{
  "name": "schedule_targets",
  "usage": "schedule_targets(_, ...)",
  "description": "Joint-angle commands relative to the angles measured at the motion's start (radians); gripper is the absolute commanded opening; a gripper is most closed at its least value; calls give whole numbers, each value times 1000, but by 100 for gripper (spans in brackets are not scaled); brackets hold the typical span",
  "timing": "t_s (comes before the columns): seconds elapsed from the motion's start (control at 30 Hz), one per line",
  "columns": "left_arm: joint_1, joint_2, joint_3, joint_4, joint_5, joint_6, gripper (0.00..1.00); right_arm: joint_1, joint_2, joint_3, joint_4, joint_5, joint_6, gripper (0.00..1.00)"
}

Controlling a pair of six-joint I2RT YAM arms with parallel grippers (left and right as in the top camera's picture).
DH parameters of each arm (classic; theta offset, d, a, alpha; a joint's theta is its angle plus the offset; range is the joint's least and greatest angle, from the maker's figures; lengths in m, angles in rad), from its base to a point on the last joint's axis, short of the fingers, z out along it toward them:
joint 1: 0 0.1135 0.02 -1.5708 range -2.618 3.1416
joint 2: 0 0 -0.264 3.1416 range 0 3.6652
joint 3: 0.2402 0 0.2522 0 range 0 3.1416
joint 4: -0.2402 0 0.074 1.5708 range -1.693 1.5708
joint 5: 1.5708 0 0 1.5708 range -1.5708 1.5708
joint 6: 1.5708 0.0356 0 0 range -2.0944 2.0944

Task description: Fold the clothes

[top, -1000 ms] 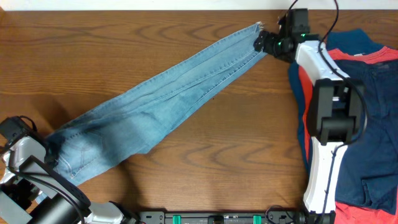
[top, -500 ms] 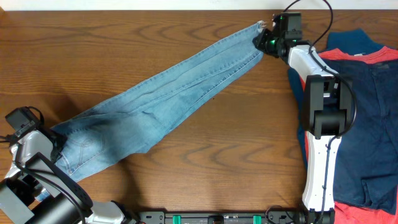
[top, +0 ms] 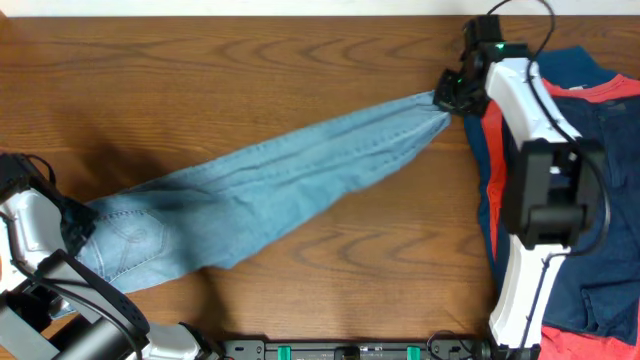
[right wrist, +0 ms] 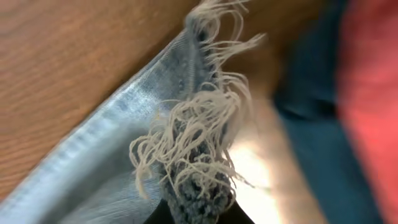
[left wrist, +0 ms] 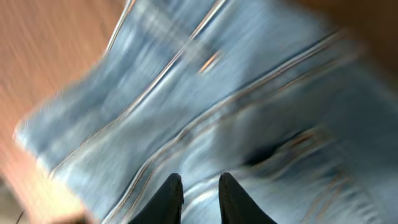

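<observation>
The light-blue jeans point(top: 270, 185) lie stretched slantwise across the wooden table, waist at the lower left and legs running up to the right. My right gripper point(top: 448, 98) is shut on the frayed hem point(right wrist: 199, 124), and the bunched denim sits between its fingertips point(right wrist: 199, 211). My left gripper point(top: 78, 222) is at the waist end. In the left wrist view its fingers point(left wrist: 200, 183) stand a narrow gap apart over blurred denim point(left wrist: 249, 93) with seams and a pocket edge.
A pile of dark navy garments point(top: 600, 220) with a red-orange shirt point(top: 600, 92) lies at the table's right side, under and beside the right arm. Bare wood point(top: 200, 70) shows above and below the jeans.
The right gripper closed on the hem and drew it down and to the right, so the legs swung lower. The left gripper stayed at the waist and its jaws parted slightly.
</observation>
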Motion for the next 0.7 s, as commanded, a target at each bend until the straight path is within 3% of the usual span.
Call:
schedule_targets(0.0,-4,-3,-15,-50,12,-51,22,-16,-79,2,-38,113,-14,13)
schedule_targets(0.1,-4,-3,-59,-24,3,-102,22,-24,-83,2,-62,112,-7,54)
schedule_targets(0.2,-4,-2,-105,34,0,-119,11,-41,-83,2,-79,110,11,66)
schedule_targets(0.27,-4,-2,-143,80,-23,-146,6,-53,-83,2,-79,80,9,64)
schedule_targets(0.43,-4,32,-219,193,-111,-178,6,-52,-83,1,-74,-143,-195,40)
schedule_targets(0.53,-4,93,-220,249,-202,-161,6,-27,-81,0,-148,-151,-224,37)
schedule_targets(0.67,7,152,-205,322,-209,-132,6,35,-80,-33,-212,-113,-273,40)
